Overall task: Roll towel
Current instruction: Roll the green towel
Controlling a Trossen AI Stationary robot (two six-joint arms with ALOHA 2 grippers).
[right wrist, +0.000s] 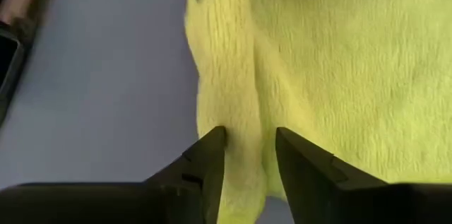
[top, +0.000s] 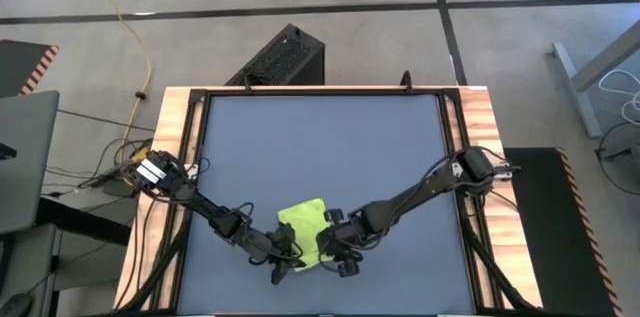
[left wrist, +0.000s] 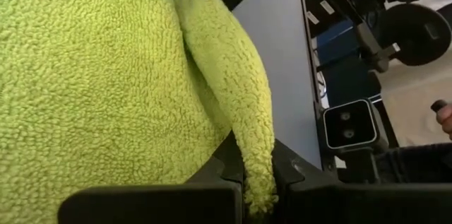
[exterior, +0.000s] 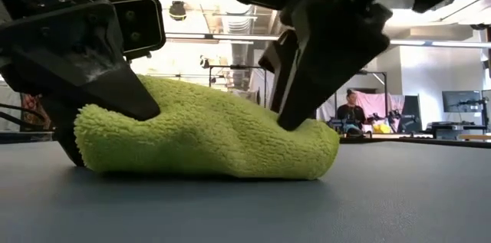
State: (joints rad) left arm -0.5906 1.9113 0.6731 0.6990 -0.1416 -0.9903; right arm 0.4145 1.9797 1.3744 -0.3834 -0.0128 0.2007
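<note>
High view shows the towel, a small lime-green cloth, lying near the front edge of the dark blue-grey worktop, about midway across it, with both dark arms reaching in to meet at it. The left hand sits at the towel's front left corner and the right hand at its front right side, the two close together. From the low view the towel rests on the worktop as a soft, bunched hump, thicker at one end, with the left hand pressing into one end and the right hand coming down on the other. The left wrist view shows the left hand clenched on a folded ridge of the towel, the fabric pinched tight between its fingers. In the right wrist view the right hand has its fingers apart, straddling a raised fold of the towel; one finger touches the fold's side, and I cannot tell whether the hand actually grips it.
</note>
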